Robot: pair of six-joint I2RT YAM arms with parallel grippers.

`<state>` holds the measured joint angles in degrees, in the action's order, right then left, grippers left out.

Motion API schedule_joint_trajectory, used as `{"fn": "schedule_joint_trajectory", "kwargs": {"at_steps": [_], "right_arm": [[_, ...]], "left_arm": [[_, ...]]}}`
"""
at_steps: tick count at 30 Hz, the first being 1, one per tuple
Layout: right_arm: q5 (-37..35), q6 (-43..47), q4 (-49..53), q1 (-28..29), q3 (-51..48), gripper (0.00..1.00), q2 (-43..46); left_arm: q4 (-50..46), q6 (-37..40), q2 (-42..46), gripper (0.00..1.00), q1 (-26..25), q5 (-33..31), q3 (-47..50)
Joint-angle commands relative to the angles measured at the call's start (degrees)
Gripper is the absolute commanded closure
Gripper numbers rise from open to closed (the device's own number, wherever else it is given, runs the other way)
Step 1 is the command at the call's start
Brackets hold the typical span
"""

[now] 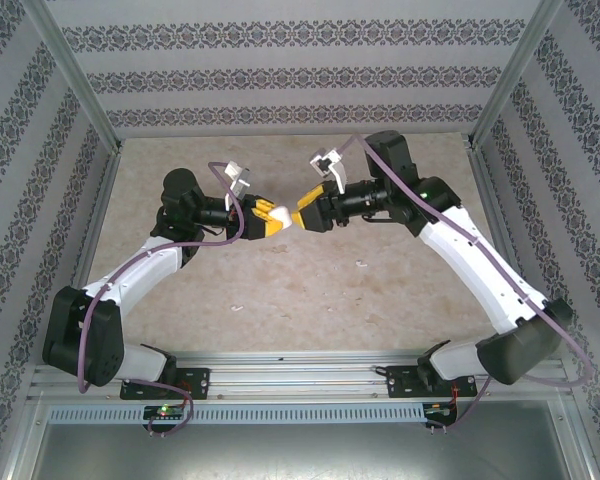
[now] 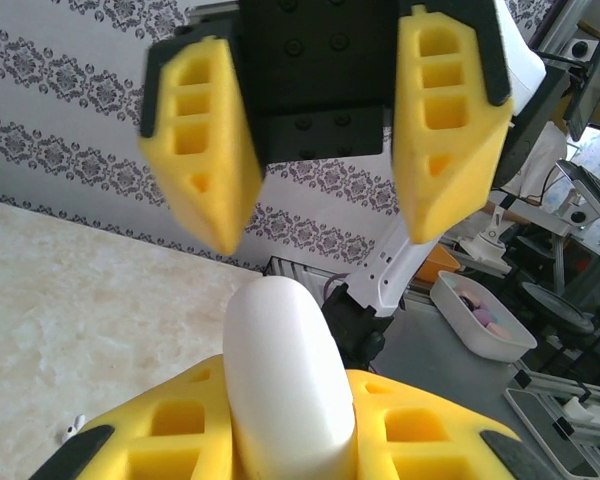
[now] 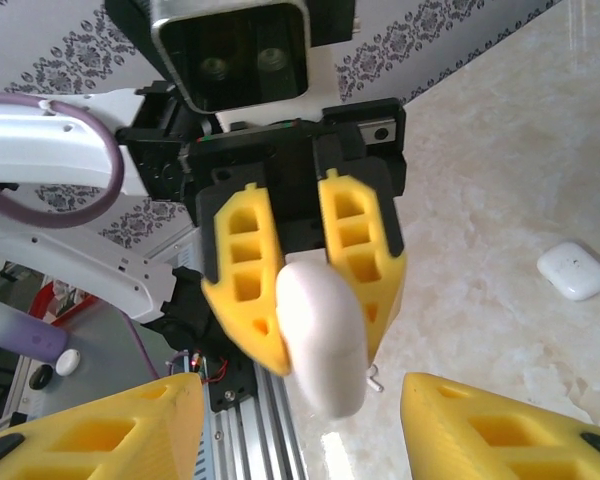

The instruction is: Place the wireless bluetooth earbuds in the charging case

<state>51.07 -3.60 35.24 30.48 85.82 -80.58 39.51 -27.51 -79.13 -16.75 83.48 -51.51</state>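
The left pincer [image 3: 320,340] is clenched on a smooth, glossy white case [image 2: 280,330] with rounded corners, pinched between its wedge-shaped yellow fingers. Facing it tip to tip, the right pincer [image 2: 325,230] stands spread, with nothing between its hollow-celled yellow wedges. One tiny white earbud [image 2: 72,425] lies on the mottled beige tabletop [image 2: 70,320] below the left pincer. A second case [image 3: 575,270], pebble-smooth, rests on that tabletop off toward the left arm.

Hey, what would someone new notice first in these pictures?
Above mid-table the left gripper clamps a white rounded case in its yellow fingers, nose to nose with the open right gripper. A second white case lies on the marbled tabletop.
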Motion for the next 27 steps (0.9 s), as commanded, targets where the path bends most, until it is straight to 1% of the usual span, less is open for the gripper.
{"fn": "schedule_joint_trajectory", "kwargs": {"at_steps": [1, 4, 7, 13, 19, 21, 24, 27], "right_arm": [[1.96, 2.01, -0.08, 1.28, 3.12, 0.46, -2.33], [2.67, 2.01, 0.44, 2.49, 5.13, 0.46, -4.41], [3.48, 2.41, 1.90, 3.46, 7.02, 0.49, -6.42], [4.13, 2.52, 3.51, 4.39, 8.34, 0.59, -8.45], [3.39, 3.41, 5.42, 4.58, 7.88, 0.66, -8.84], [3.25, 3.72, 6.02, 4.58, 7.72, 0.67, -8.78], [2.83, 4.46, 6.15, 4.75, 7.09, 0.61, -8.43], [2.46, 4.87, 6.00, 5.03, 6.59, 0.61, -8.28]], "left_arm": [[1.98, -0.53, 1.38, 0.97, 0.48, 2.29, 0.16], [1.89, -0.44, 1.59, 0.97, 0.50, 2.47, 0.29], [1.80, -0.35, 1.74, 0.97, 0.47, 2.60, 0.27], [1.79, -0.44, 2.04, 0.97, 0.54, 3.00, 0.27], [1.74, -0.53, 2.22, 0.96, 0.65, 3.14, 0.31], [1.79, -0.53, 2.39, 0.95, 0.70, 3.09, 0.27], [2.15, -0.87, 2.38, 0.95, 0.92, 3.13, 0.00], [2.59, -1.48, 2.19, 0.95, 0.93, 3.22, -0.35]]}}
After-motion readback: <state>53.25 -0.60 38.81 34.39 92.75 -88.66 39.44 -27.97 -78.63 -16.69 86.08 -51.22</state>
